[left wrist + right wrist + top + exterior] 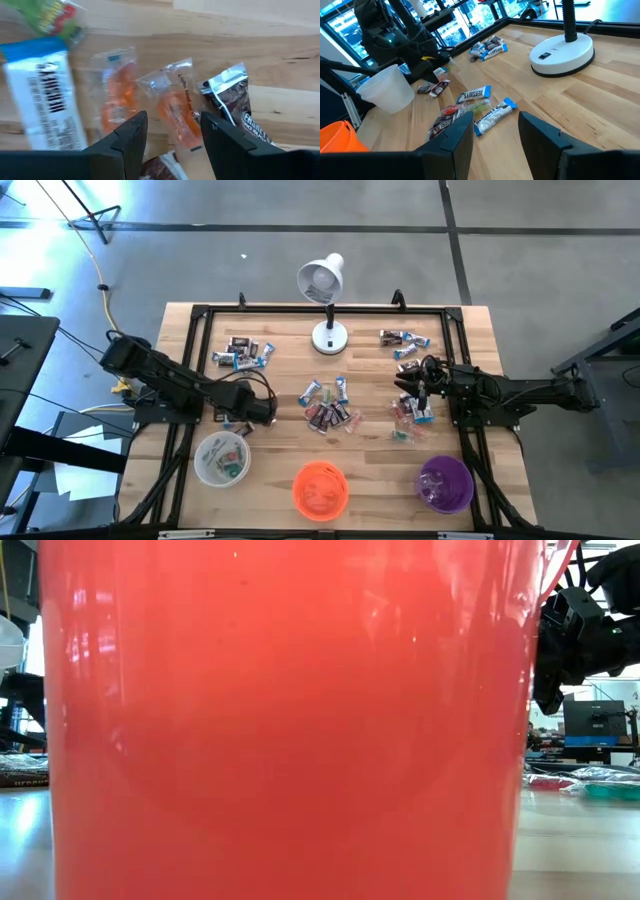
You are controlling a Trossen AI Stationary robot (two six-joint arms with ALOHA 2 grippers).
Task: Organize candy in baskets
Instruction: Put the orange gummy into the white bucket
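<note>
Shiny crinkled candy (328, 404) wrappers litter the wooden table (290, 350); round plastic baskets (320, 489) line its near edge. Left gripper (171, 131) and right gripper (495, 125) both gape, empty.

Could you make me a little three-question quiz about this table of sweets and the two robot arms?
1. True or false: the orange basket stands between the white basket and the purple basket.
2. Which thing stands at the far side of the table? A. a kettle B. a white desk lamp C. a stack of books
3. Fill in: the left hand hangs with open fingers over candy in an ______ wrapper.

Key: 1 true. 2 B. 3 orange. The right hand is also open and holds nothing, above the loose candies on the right side of the table.
</note>
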